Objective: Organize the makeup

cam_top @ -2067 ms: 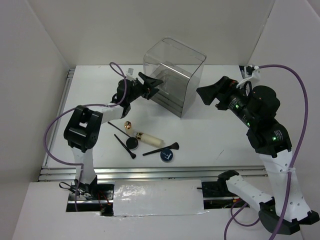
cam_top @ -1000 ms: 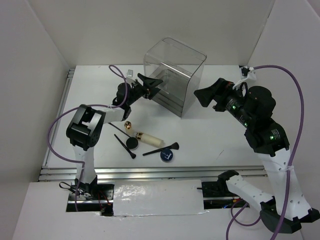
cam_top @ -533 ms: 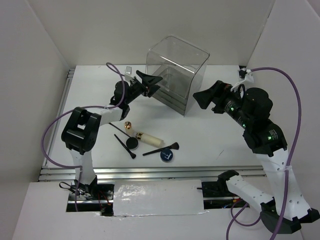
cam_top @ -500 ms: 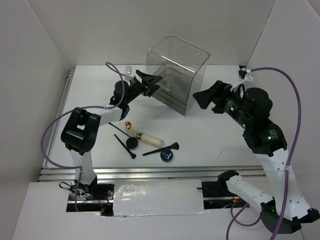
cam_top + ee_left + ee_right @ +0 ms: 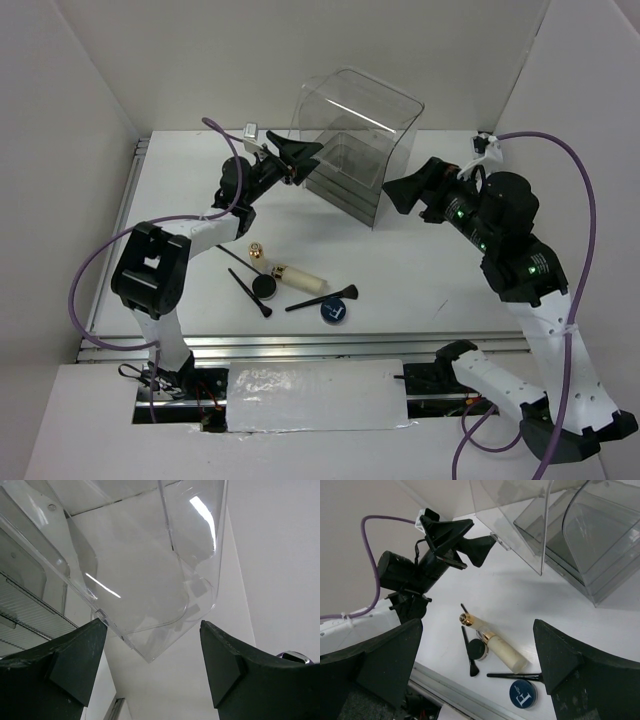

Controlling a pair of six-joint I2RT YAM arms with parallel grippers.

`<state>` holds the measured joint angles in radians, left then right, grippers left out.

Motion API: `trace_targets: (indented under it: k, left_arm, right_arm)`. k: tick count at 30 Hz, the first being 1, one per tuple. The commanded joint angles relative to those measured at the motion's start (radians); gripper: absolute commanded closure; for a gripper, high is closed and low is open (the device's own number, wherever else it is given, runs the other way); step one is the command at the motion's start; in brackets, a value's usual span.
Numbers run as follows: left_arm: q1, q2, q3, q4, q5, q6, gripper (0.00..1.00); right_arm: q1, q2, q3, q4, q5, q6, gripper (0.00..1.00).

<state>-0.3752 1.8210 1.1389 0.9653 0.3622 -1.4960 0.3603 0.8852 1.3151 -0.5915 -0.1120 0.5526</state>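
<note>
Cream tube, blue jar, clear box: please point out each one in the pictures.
cream tube (image 5: 305, 278), top external view, middle of its pale body.
blue jar (image 5: 333, 311), top external view, centre of its lid.
clear box (image 5: 352, 112), top external view, its upper wall.

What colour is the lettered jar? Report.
The jar is dark blue, white lettering; right wrist view.

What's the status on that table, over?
Left fingers open at the tilted clear box; right fingers open beside it. Makeup untouched on table. Nothing covers it.
</note>
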Motion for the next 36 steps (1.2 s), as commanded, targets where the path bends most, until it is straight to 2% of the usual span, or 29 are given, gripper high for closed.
trace_targets:
  k: [1, 27, 36]
  left_arm:
    - [-0.008, -0.068, 0.059, 0.105, -0.012, 0.005, 0.12]
    - [-0.008, -0.103, 0.093, 0.102, -0.006, -0.026, 0.12]
    - [-0.005, -0.143, 0.102, 0.02, 0.001, 0.019, 0.12]
  right_arm:
    - [0.005, 0.026, -0.02, 0.108, 0.002, 0.003, 0.0]
    - [-0.104, 0.432, -0.002, 0.443, -0.221, -0.077, 0.0]
    - [-0.106, 0.48, 0.038, 0.587, -0.329, -0.059, 0.01]
